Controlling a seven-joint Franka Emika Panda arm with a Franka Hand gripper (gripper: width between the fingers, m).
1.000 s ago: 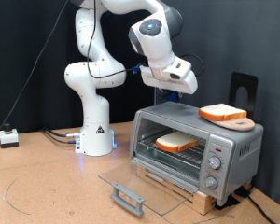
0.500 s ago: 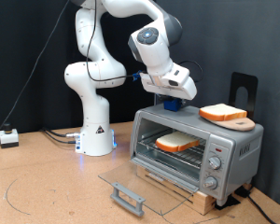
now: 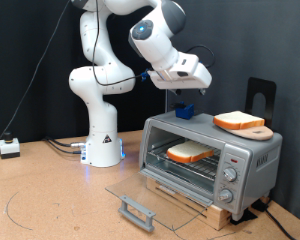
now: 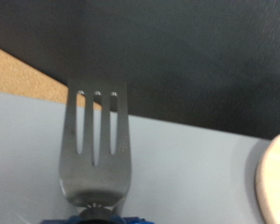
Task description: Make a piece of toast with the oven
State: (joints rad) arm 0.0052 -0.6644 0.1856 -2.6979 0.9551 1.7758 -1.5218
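The silver oven (image 3: 252, 158) stands on a wooden base with its glass door (image 3: 155, 192) folded down flat. A pale piece of toast (image 3: 190, 152) lies on the wire rack inside. A second slice (image 3: 237, 120) lies on a wooden board (image 3: 254, 132) on the oven's roof. My gripper (image 3: 185, 103) hangs over the roof's left end, open above a fork with a blue handle (image 3: 185, 111). The wrist view shows the fork's metal tines (image 4: 95, 140) over the grey roof (image 4: 187, 177). The fingers themselves are out of that view.
The arm's white base (image 3: 102, 140) stands at the exterior view's left of the oven, with cables on the brown table (image 3: 50, 195). A black stand (image 3: 261, 97) rises behind the oven. A pale rounded edge (image 4: 276, 182) shows at the wrist view's border.
The arm's elbow and wrist have swung towards the exterior view's left and up. The hand has turned but stays over the oven roof's left end, now open above the fork.
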